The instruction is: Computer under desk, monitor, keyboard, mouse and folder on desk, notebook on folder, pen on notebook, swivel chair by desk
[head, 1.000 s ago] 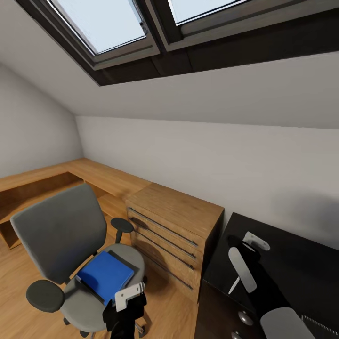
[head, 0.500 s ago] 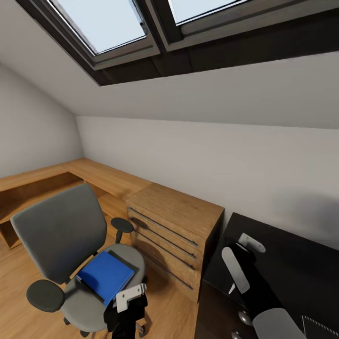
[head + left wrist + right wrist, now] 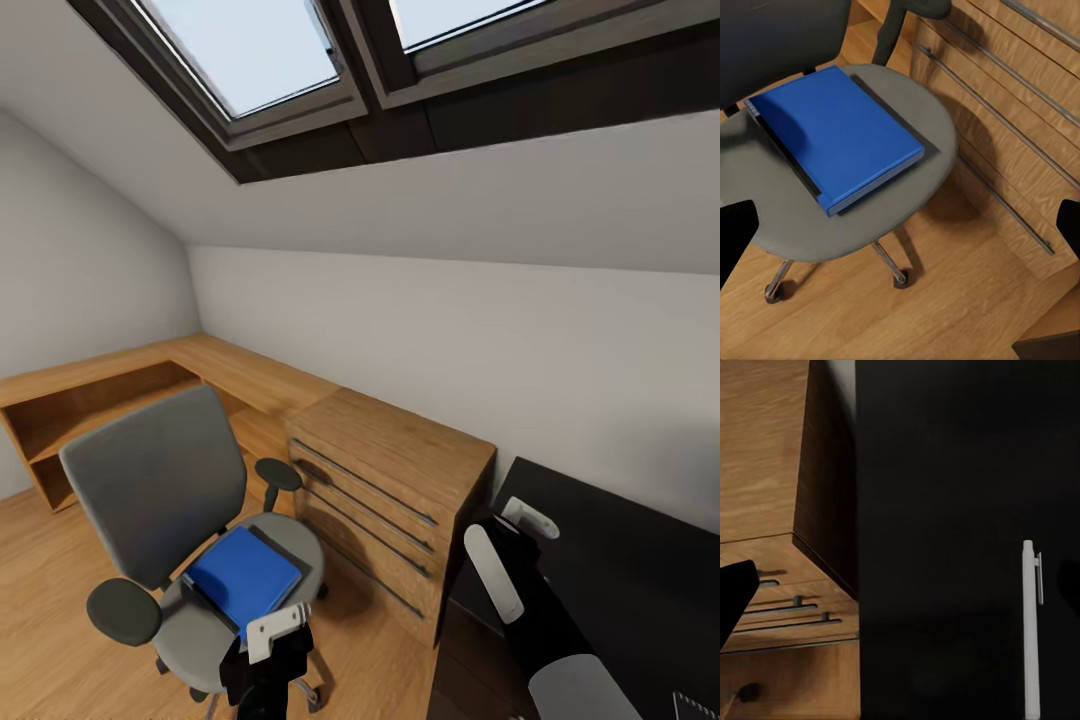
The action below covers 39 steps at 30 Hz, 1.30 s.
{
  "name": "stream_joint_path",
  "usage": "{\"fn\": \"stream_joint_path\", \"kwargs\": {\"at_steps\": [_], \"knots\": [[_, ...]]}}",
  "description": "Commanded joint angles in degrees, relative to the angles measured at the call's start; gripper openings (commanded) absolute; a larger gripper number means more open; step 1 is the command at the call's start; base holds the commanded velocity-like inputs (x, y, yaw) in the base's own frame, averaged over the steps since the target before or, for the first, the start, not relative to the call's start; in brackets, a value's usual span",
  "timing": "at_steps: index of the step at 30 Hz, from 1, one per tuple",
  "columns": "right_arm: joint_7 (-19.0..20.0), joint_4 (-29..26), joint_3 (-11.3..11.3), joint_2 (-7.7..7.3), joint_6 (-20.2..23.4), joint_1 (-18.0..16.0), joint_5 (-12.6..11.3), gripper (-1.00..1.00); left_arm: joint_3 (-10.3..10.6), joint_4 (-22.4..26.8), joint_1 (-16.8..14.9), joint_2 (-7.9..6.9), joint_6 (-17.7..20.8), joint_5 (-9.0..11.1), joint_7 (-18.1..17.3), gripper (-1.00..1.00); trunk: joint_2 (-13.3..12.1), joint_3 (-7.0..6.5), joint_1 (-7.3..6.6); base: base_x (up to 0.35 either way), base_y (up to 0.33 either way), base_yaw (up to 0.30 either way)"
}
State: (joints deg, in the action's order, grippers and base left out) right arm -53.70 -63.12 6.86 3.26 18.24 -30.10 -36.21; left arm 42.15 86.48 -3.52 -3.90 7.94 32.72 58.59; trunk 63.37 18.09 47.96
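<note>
While both arms hang in mid-air, places given rel. to the wooden cabinet (image 3: 400, 490):
Swivel chair (image 3: 175, 520): on wood floor on the cabinet's drawer-front side, just beside it, grey seat turned toward cabinet.
Folder (image 3: 832, 135): blue, flat on the chair seat, black spine on the side away from cabinet; nothing on top.
Left gripper (image 3: 900, 225): spread wide, nothing held, above floor betw. chair seat & cabinet drawers; black fingertip (image 3: 735, 232) shows at frame edge.
Desk (image 3: 630, 570): glossy black top, butted against cabinet's side, opp. the chair.
Pen (image 3: 1031, 630): white, lying flat on desk top, apart from cabinet edge.
Right gripper (image 3: 900, 585): jaws parted, empty, over desk near its cabinet-side edge; pen not touched.
Notebook (image 3: 697, 705): corner only, on desk well away from cabinet.
</note>
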Motion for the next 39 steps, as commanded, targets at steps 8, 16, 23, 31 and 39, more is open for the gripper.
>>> {"fn": "stream_joint_path", "kwargs": {"at_steps": [8, 16, 23, 31, 39], "knots": [[-0.34, 0.26, 0.08, 0.04, 0.39, -0.05, -0.17, 1.0, 0.09, 0.1, -0.08, -0.05, 0.5, 0.08, 0.38, 1.0, 0.05, 0.07, 0.01, 0.0, 0.0, 0.148], [-0.07, 0.43, 0.08, 0.05, 0.39, -0.05, -0.17, 1.0, -0.04, 0.1, -0.08, -0.06, 0.48, 0.29, 0.32, 1.0, 0.05, 0.07, 0.01, 0.0, 0.0, 0.269], [0.02, 0.57, 0.1, 0.05, 0.39, -0.05, -0.14, 1.0, -0.13, -0.17, -0.08, -0.13, 0.44, 0.45, 0.24, 1.0, 0.05, 0.07, 0.01, 0.0, 0.0, 0.276], [-0.04, 0.6, 0.09, 0.0, 0.39, -0.05, -0.1, 1.0, 0.44, -4.28, -0.08, -0.03, 0.41, 0.26, 0.21, 1.0, 0.05, 0.07, 0.01, 0.0, 0.0, 0.277], [-0.17, 0.64, -0.03, 0.0, 0.39, -0.05, -0.09, 1.0, 1.85, -14.01, -0.08, -0.1, 0.38, 0.31, 0.03, 1.0, 0.05, 0.07, 0.01, -0.019, 0.0, 0.277]]}}
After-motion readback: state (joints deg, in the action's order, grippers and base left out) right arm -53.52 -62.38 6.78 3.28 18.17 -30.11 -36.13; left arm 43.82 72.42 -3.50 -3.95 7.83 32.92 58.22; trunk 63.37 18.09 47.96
